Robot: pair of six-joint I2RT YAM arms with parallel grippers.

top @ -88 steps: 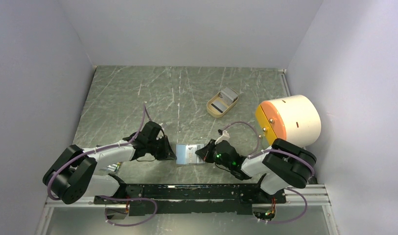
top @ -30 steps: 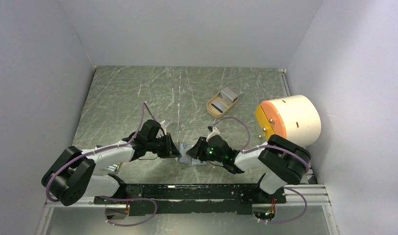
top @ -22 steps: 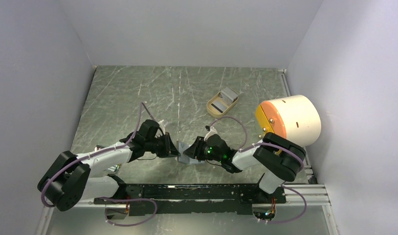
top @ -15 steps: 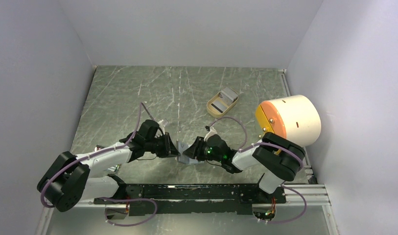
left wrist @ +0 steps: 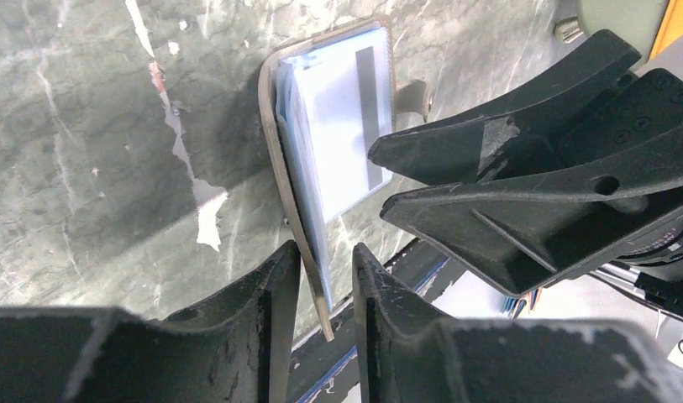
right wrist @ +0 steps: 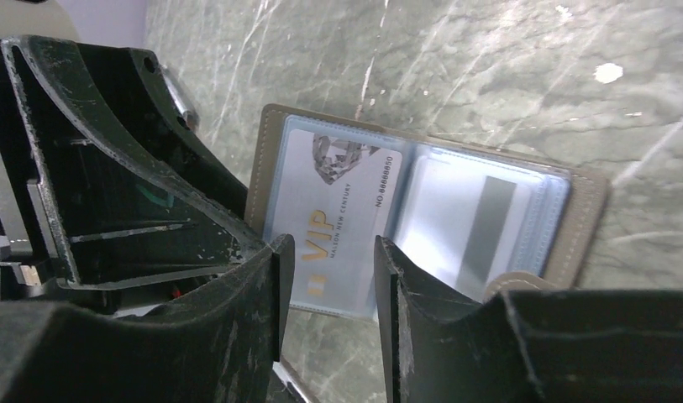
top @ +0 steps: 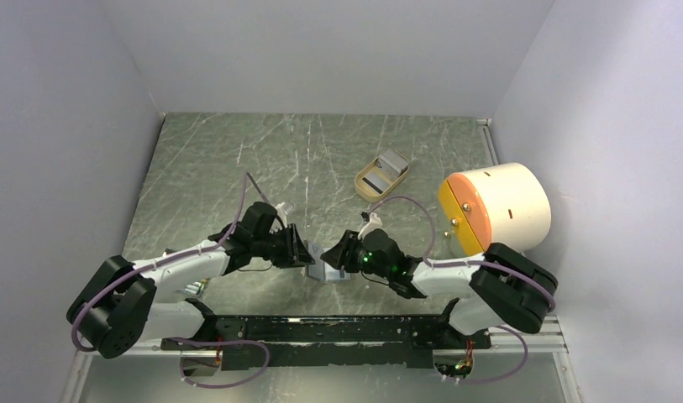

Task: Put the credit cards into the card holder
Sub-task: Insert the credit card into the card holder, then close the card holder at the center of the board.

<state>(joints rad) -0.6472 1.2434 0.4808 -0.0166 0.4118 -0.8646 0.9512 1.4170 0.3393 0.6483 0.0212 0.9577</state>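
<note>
Card holder (right wrist: pixel 591 210): grey-olive cover, pale bluish transparent sleeves inside. Credit cards (right wrist: pixel 342 222): white, one lettered "VIP" in gold, the other crossed by a grey stripe. Table (top: pixel 228 159): dark green marble veined white; cylinder (top: pixel 514 201): cream with orange face.

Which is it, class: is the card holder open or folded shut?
Open. The right wrist view shows the card holder spread, both inner sleeves visible: a VIP card in one, a striped card in the other.

White-and-black arms (top: pixel 182 262), lilac cables (top: pixel 250 189), perhaps scuffed black fingers (left wrist: pixel 270 336).
</note>
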